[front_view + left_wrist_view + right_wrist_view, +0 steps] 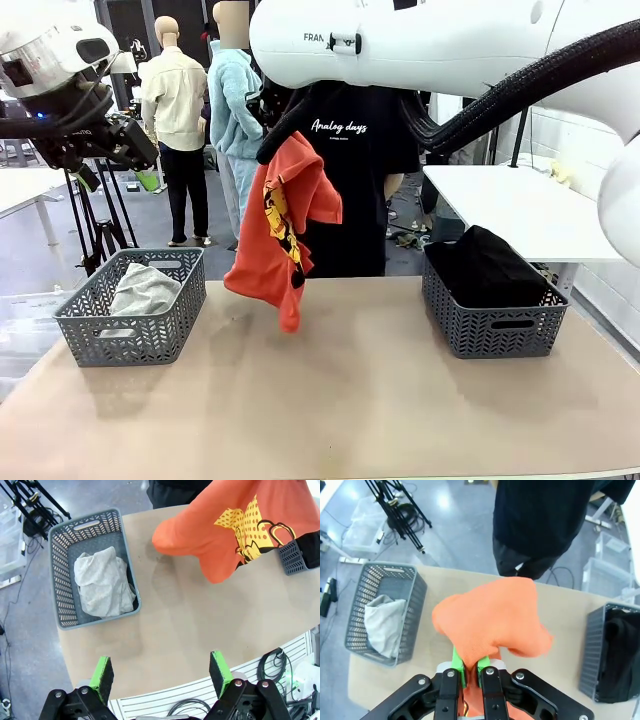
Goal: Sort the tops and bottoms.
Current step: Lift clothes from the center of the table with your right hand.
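Orange-red top, one of two tops, hangs bunched above the worktop between two grey baskets, its yellow print showing down the front; the right gripper has its jaws clenched on the cloth. One light grey top lies crumpled in the left basket. Black garments fill the right basket; their count cannot be told. The left gripper hovers with jaws released, grasping nothing.
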Motion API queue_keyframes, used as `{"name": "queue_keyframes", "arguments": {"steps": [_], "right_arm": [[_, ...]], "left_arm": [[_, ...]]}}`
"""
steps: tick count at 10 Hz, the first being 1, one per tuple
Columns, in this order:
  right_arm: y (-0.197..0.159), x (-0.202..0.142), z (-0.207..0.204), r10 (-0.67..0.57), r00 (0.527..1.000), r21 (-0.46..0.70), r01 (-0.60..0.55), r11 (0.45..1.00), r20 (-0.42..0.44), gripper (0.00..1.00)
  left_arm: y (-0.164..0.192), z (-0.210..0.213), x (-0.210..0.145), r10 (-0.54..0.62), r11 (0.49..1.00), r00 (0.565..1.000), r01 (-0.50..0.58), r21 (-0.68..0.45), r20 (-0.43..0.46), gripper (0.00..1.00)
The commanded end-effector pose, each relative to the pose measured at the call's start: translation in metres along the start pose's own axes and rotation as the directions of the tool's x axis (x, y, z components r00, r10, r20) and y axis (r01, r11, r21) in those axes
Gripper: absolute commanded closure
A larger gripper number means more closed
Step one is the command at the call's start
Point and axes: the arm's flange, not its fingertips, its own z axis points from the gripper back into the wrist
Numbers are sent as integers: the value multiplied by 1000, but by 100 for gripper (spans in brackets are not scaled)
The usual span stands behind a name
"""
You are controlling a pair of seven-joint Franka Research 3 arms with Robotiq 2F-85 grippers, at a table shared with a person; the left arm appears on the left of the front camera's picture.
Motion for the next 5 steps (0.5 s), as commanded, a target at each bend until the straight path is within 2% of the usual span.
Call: {"name": "queue_keyframes", "arguments": {"steps": [1,5], "right_arm": [[-2,0,3,-2,1000,-5,2,1000,-2,100],[-2,0,3,-2,1000,-5,2,1000,-2,100]], "left_arm": [[2,1,0,-14,1000,1000,14,-12,0,0],[2,1,0,-14,1000,1000,14,-12,0,0]]}}
